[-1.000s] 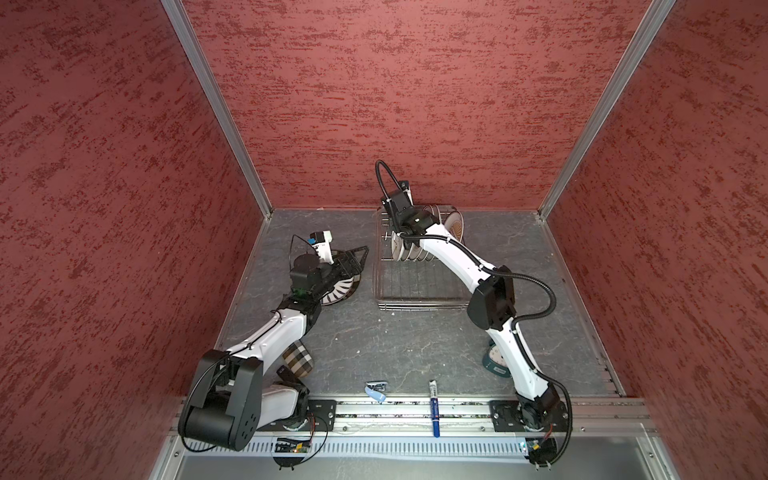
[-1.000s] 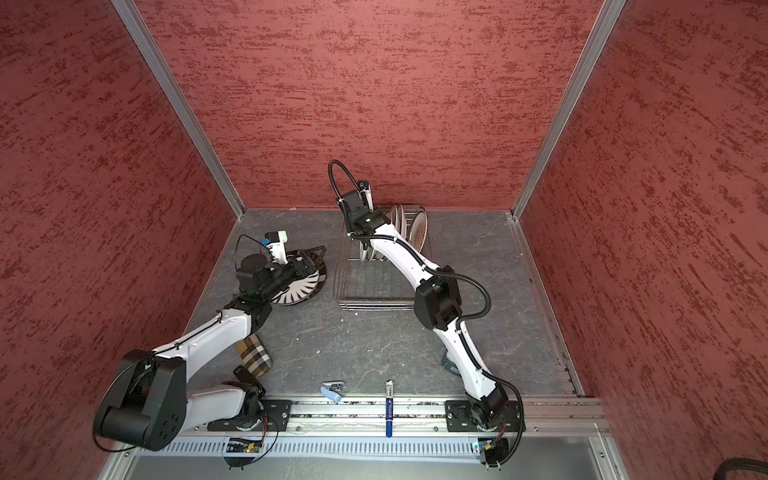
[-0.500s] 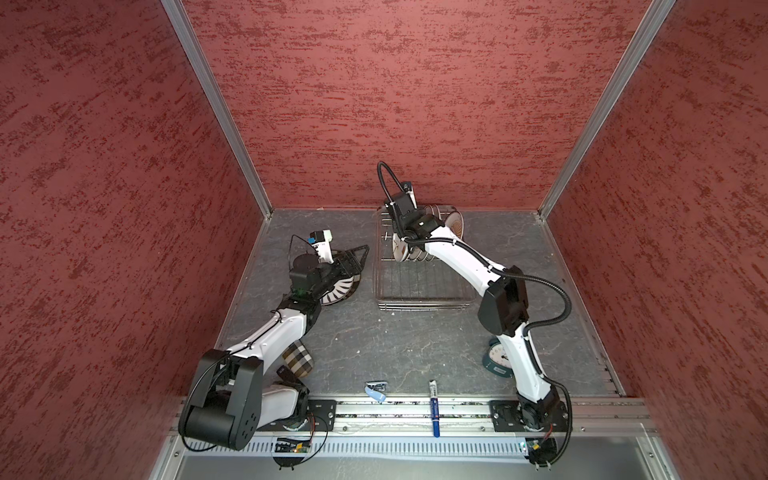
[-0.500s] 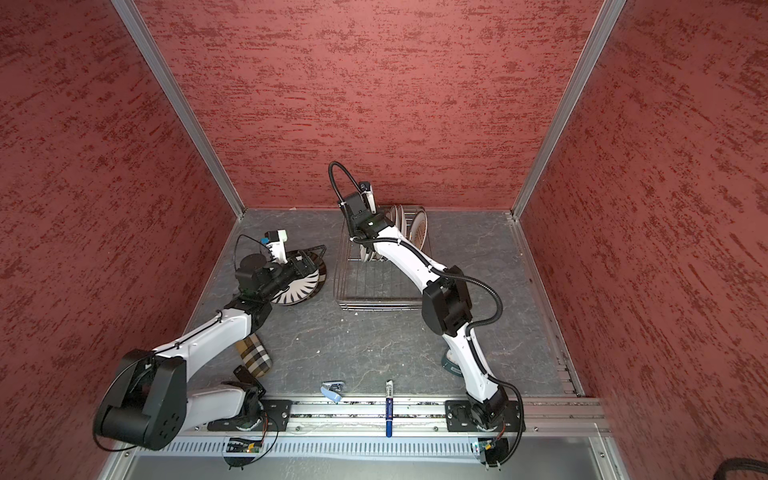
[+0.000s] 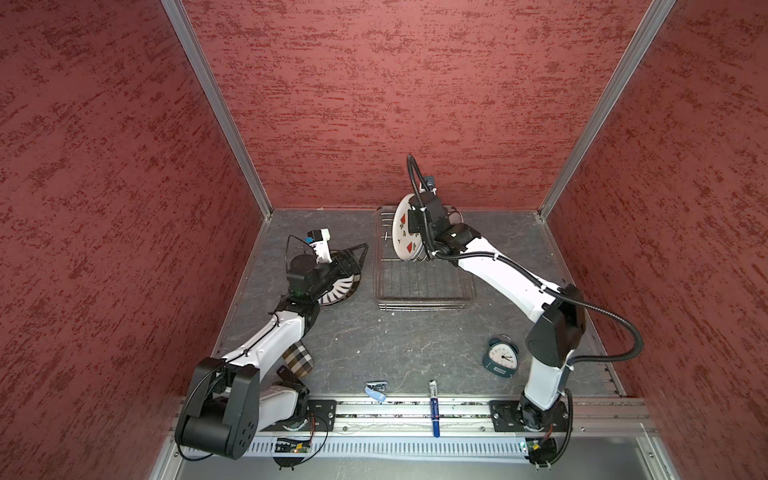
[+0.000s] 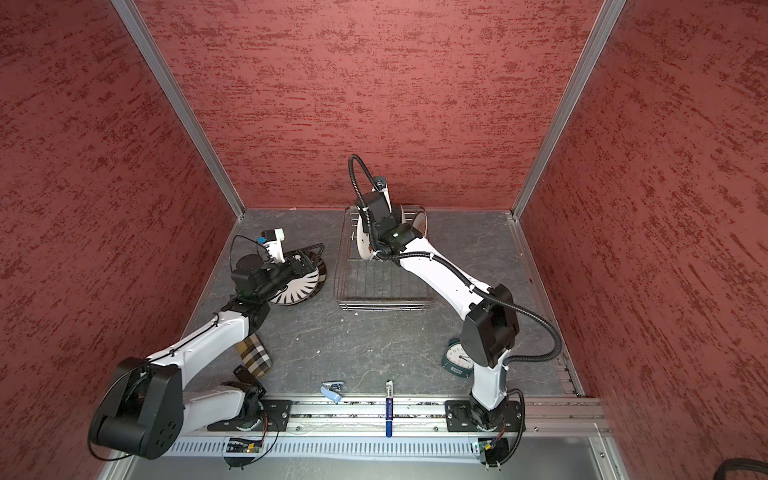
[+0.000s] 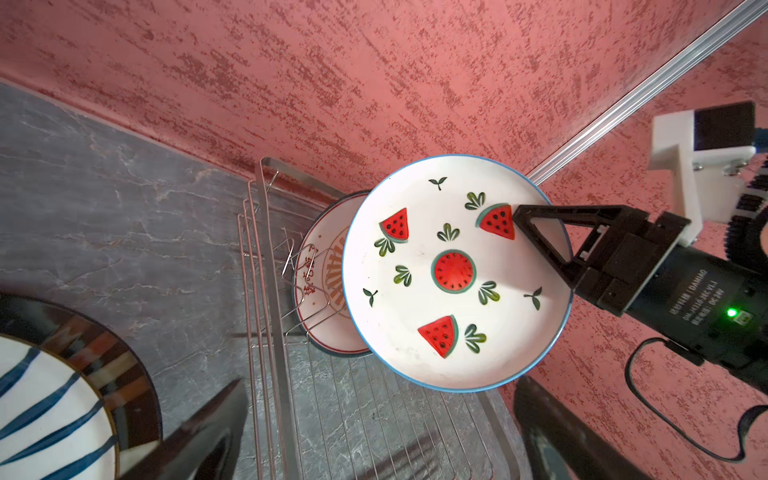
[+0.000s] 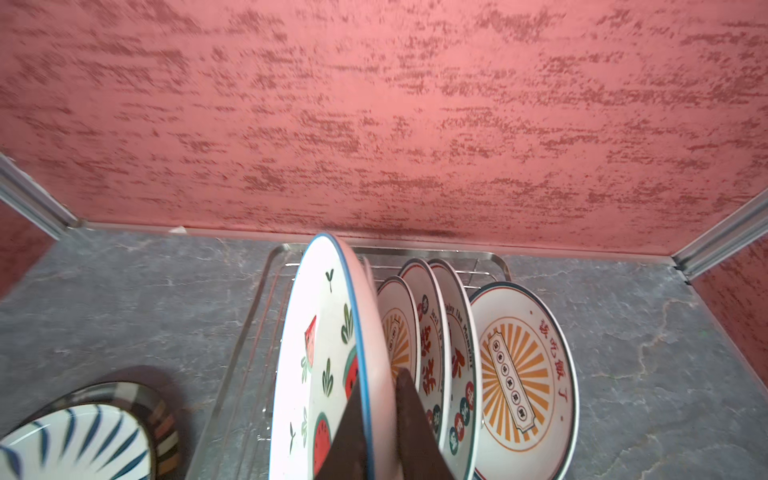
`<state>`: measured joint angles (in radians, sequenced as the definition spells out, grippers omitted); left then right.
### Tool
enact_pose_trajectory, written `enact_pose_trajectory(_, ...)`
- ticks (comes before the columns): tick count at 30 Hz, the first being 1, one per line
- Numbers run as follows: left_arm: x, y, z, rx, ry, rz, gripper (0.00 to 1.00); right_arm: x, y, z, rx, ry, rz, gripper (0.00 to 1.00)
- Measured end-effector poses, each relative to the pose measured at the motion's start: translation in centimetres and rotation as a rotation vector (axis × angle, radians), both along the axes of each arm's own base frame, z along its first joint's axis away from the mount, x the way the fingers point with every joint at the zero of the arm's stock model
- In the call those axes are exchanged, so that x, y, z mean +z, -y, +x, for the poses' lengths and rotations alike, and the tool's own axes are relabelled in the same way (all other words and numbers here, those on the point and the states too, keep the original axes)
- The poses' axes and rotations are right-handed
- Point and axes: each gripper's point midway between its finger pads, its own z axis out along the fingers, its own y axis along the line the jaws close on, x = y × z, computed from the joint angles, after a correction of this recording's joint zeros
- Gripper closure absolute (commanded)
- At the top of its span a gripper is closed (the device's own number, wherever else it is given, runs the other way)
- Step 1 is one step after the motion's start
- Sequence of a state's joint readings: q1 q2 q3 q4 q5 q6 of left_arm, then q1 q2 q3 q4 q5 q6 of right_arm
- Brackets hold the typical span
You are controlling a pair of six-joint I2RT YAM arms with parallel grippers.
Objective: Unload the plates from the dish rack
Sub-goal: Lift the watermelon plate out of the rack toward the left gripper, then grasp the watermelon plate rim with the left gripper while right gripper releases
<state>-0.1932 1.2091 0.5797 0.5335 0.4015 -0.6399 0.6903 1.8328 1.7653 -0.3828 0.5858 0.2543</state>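
My right gripper is shut on the rim of a white watermelon plate, one finger on each face. It holds the plate upright above the far left part of the dish rack. Several sunburst and red-character plates stand in the rack's back prongs. The left wrist view shows the watermelon plate face on, with the right gripper at its edge. My left gripper hangs open and empty over a blue-dash plate stacked on the table left of the rack.
A teal alarm clock stands near the right arm's base. A plaid roll lies under the left arm. A blue clip and a blue marker rest at the front edge. Red walls close in three sides.
The right arm has raised its elbow and lifted the watermelon plate up out of the row in the rack. The left arm and its open gripper have stayed put.
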Motion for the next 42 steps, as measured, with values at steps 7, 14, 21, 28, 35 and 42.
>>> enact_pose_trajectory(7,1.1,-0.2,-0.6,0.010,0.024,-0.003,0.01,-0.4,-0.3,-1.1,0.062,0.007,0.059,0.90)
enact_pose_trajectory(14,1.0,-0.3,-1.2,-0.018,0.009,-0.025,0.01,-3.5,1.1,-3.3,0.210,-0.094,0.238,0.90)
enact_pose_trajectory(21,0.3,0.7,-2.3,-0.081,-0.031,-0.072,0.01,-3.1,4.0,-4.4,0.309,-0.090,0.500,0.90)
enact_pose_trajectory(28,0.6,4.3,-4.0,-0.203,-0.051,-0.121,0.01,-3.6,3.1,-6.1,0.445,-0.097,0.699,0.90)
enact_pose_trajectory(35,0.1,7.3,-5.2,-0.270,-0.109,-0.169,0.27,-4.5,1.5,-8.2,0.567,-0.133,0.845,0.90)
enact_pose_trajectory(42,0.1,8.1,-6.0,-0.257,-0.134,-0.192,0.63,-3.3,1.3,-8.3,0.618,-0.092,0.902,0.90)
